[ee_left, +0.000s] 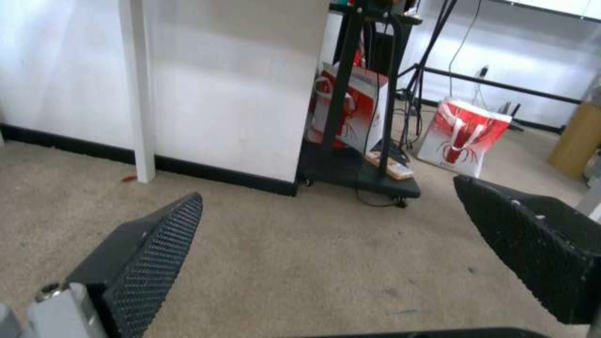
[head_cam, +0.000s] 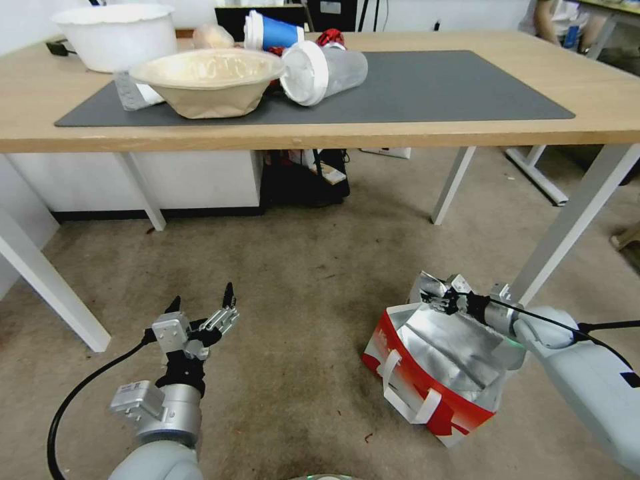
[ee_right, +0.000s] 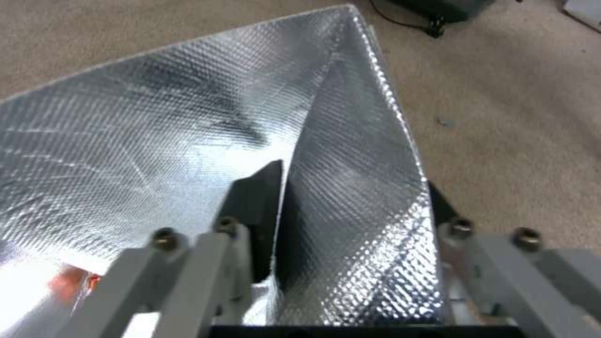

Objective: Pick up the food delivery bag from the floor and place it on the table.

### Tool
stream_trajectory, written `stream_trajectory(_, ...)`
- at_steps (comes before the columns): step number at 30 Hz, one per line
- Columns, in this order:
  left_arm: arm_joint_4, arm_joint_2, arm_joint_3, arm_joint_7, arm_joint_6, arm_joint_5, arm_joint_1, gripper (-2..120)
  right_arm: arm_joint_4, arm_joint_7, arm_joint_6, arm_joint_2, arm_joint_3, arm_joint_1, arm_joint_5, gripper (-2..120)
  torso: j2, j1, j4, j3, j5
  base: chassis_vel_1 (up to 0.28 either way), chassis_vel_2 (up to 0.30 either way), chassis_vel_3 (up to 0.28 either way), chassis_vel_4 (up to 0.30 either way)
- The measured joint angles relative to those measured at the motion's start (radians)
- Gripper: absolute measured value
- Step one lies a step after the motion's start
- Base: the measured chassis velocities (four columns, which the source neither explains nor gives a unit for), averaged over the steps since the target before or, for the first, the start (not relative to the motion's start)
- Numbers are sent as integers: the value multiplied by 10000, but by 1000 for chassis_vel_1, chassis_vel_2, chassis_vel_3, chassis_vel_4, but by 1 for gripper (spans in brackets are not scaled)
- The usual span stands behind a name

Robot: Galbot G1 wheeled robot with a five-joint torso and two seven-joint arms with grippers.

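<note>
Head view. The food delivery bag (head_cam: pixel 437 373) stands open on the floor (head_cam: pixel 300 280) at near right, just in front of the table (head_cam: pixel 600 107)'s right front leg. My right gripper (head_cam: pixel 445 300) is at the bag's far top edge, over the foil lining. My left gripper (head_cam: pixel 203 319) hangs above bare floor at near left, fingers spread, holding nothing, well apart from the bag. On the table's grey mat (head_cam: pixel 467 87) the left half is crowded: a paper bowl (head_cam: pixel 210 80), a tipped lidded plastic cup (head_cam: pixel 323 72), and a white tub (head_cam: pixel 113 33) beyond. The mat's right half is bare.

Left wrist view. Both pads of the left gripper (ee_left: pixel 326 253) stand wide apart over the floor, nothing between them.

Right wrist view. The right gripper (ee_right: pixel 350 220) straddles a folded foil wall of the bag (ee_right: pixel 157 122): one finger (ee_right: pixel 260 206) inside, the other outside the fold. The jaws look partly closed; I cannot tell whether they are pinching the wall yet.

Risks, my judgement. The hold is on one thin wall at a corner, not the strap handles. A lift from here could crease or tear the paper, or let the foil slide out. The bag would hang lopsided and could swing into the table leg or edge. Setting down on the mat's left half could knock the cup.
</note>
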Motion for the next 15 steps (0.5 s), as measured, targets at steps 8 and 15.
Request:
stream_trajectory(8, -18, 7, 0, -15, -23, -4, -9, 100, 34, -2, 27, -151, 50, -75, 12, 7, 2, 0, 0, 0, 1, 0, 0, 0, 0)
stream_trajectory(15, -93, 56, -65, -87, -114, -19, 21, 100, 131, -258, 572, -202, 68, -165, 1041, 0, 3, 1, 1, 0, 2, 0, 0, 0, 0)
